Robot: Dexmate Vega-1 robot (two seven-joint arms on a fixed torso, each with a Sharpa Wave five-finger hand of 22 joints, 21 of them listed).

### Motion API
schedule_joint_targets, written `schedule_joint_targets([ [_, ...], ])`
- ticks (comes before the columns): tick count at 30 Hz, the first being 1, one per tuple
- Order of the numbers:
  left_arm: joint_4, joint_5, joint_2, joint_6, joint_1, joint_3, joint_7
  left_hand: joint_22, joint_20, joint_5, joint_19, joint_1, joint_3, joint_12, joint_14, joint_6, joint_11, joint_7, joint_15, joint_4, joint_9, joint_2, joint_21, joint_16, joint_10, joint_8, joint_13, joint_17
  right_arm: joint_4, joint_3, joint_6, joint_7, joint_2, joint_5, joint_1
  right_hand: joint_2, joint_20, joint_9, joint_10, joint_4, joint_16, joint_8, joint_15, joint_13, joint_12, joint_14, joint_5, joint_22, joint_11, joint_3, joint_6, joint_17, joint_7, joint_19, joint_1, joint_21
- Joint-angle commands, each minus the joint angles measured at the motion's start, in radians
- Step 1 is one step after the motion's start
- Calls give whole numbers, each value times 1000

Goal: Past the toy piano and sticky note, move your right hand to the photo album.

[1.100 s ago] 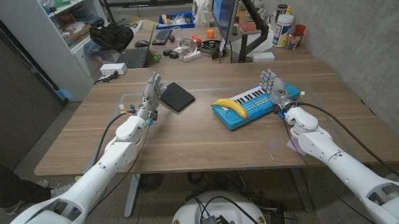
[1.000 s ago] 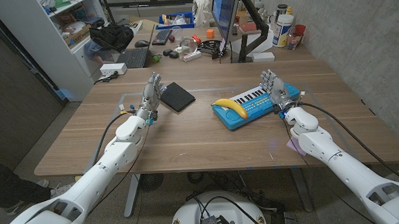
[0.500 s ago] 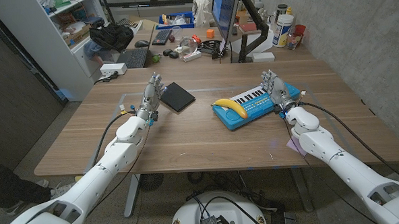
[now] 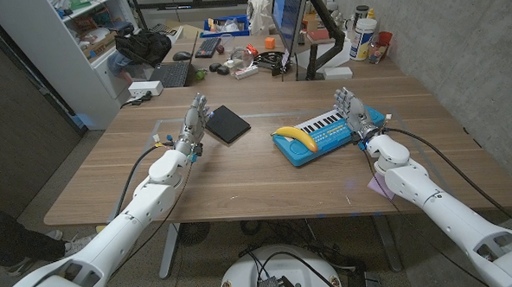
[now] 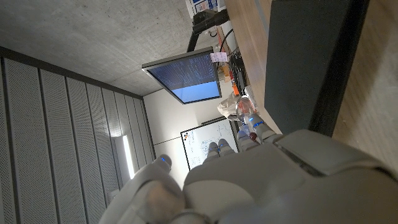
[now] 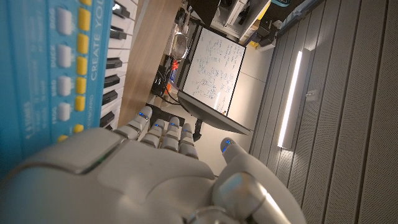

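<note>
Wood-grain bench [image 4: 240,174] with a smooth rectangular top, set before a grey concrete wall; shelving and a cluttered desk with one monitor stand behind it. Left robot hand [image 4: 195,120], white-shelled with grey fingers, is held level, pointing forward, above the far left of the bench, fingers apart and holding nothing; in the left wrist view [image 5: 249,180] its rounded back lies in front of a dark flat slab. One photo album [image 4: 226,123], a thin black square with matte covers, lies flat just beside that hand's fingertips, well apart from the right hand. One toy piano [image 4: 327,133], a glossy blue plastic box with a row of white and black keys, sits right of centre, turned at an angle. One yellow banana [image 4: 296,137], curved and smooth, rests on the piano's near left edge. Right robot hand [image 4: 352,112] is held level, pointing forward, above the piano's right end, fingers spread and empty; the right wrist view [image 6: 155,168] shows yellow buttons and keys close to its fingers. One pale sticky note [image 4: 376,184], flat paper, lies at the bench's near right, partly under the right arm.
</note>
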State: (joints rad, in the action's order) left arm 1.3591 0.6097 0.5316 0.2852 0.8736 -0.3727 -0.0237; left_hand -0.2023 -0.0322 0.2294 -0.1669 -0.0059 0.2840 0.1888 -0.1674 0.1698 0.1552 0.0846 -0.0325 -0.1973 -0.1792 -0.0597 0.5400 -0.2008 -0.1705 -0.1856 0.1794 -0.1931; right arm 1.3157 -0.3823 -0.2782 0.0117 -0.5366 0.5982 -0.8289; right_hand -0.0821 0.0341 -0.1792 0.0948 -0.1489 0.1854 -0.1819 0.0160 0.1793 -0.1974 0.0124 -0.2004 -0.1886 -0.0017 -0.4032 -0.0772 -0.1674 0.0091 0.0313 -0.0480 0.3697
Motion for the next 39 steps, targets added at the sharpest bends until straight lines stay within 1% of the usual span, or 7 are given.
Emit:
schedule_joint_targets([
  [1, 15, -3, 5, 3, 10, 6, -12, -4, -78, 4, -314, -1, 0, 4, -391, 349, -9, -2, -71, 0, -5, -119, 6, -7, -319, -5, 4, -4, 8, -13, -8, -11, -8, -37, 15, -88, 72, -4, 2, 5, 1, -11, 2, 2, -8, -3, -4, -1, 10, -4, -11, -2, -2, -8, -10, 3],
  [10, 20, -2, 8, 5, 15, 9, -13, -4, -78, 4, -316, -1, -1, 4, -392, 348, -13, -3, -70, 1, -6, -119, 5, -7, -320, -5, 4, -4, 10, -23, -13, -19, -10, -64, 27, -88, 70, -4, 3, 7, 0, -10, 0, 2, -9, -4, -4, -1, 10, -5, -12, -2, -1, -9, -14, 2],
  [27, 17, 6, 12, 13, 22, 18, -8, -4, -78, 4, -316, -1, -4, 5, -392, 348, -13, -4, -70, 1, -6, -117, 5, -7, -320, -4, 4, -4, 32, -48, -22, -40, -13, -135, 54, -86, 69, -5, 8, 13, -2, -11, -1, 2, -10, -5, -2, -1, 11, -6, -19, -2, 0, -11, -20, -1],
  [28, 17, 7, 12, 14, 23, 19, -8, -4, -79, 4, -316, -1, -5, 5, -392, 349, -13, -4, -70, 1, -6, -117, 5, -7, -320, -4, 4, -4, 33, -49, -23, -40, -12, -137, 56, -86, 70, -5, 8, 14, -2, -12, 0, 2, -10, -4, -2, -1, 8, -6, -19, -2, -1, -11, -21, -2],
  [39, 9, 13, 15, 20, 23, 25, 0, -4, -79, 4, -317, -1, -7, 5, -393, 349, -12, -4, -69, 1, -6, -116, 5, -7, -322, -4, 4, -4, 44, -65, -20, -52, -13, -181, 77, -86, 70, -5, 10, 16, -3, -13, 1, 2, -10, -5, -1, -1, 7, -7, -24, -2, -4, -11, -24, -3],
])
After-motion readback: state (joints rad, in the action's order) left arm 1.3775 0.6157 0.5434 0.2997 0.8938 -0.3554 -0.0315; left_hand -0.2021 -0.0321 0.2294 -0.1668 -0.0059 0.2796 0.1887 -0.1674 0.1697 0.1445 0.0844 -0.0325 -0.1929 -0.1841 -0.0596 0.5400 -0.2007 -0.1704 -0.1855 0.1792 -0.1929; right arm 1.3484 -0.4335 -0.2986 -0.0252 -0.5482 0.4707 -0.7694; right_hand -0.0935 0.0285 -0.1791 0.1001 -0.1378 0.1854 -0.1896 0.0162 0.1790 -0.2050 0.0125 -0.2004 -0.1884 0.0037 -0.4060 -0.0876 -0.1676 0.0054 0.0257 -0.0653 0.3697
